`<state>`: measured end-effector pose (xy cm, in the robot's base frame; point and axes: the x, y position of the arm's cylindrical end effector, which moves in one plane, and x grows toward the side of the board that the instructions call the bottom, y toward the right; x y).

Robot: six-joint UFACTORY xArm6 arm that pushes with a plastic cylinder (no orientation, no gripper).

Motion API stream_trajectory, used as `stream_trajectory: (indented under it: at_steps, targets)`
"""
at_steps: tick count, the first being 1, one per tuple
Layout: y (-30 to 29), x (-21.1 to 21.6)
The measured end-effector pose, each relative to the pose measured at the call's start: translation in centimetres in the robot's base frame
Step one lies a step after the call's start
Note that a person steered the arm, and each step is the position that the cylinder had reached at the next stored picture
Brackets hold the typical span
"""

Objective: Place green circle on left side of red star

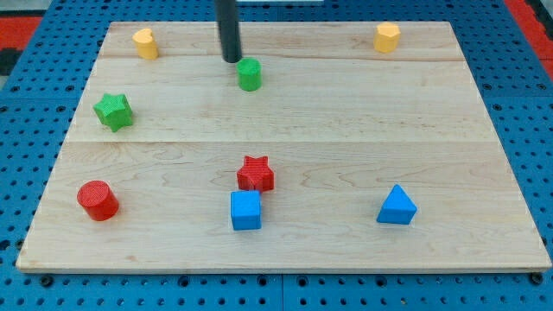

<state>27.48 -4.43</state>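
Observation:
The green circle (250, 74) is a short green cylinder near the view's top, a little left of centre. The red star (256, 174) lies below it, near the middle of the board, well apart from it. My tip (232, 60) is the lower end of the dark rod coming down from the view's top; it sits just to the upper left of the green circle, close to it or touching it.
A blue cube (245, 210) sits right below the red star. A green star (113, 111) is at the left, a red cylinder (98, 200) at the lower left, a blue triangle (397, 206) at the lower right. Yellow blocks sit at the top left (146, 42) and top right (387, 37). The wooden board (346, 121) lies on a blue pegboard.

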Motion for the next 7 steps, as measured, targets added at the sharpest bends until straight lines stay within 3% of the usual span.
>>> stream_trajectory:
  at_steps: [1,2,4,6,7]
  targets:
    - [3.8,1.4]
    - [-1.9,5.3]
    - [-5.2,3.7]
    - [-2.5,14.6]
    - [-2.8,9.9]
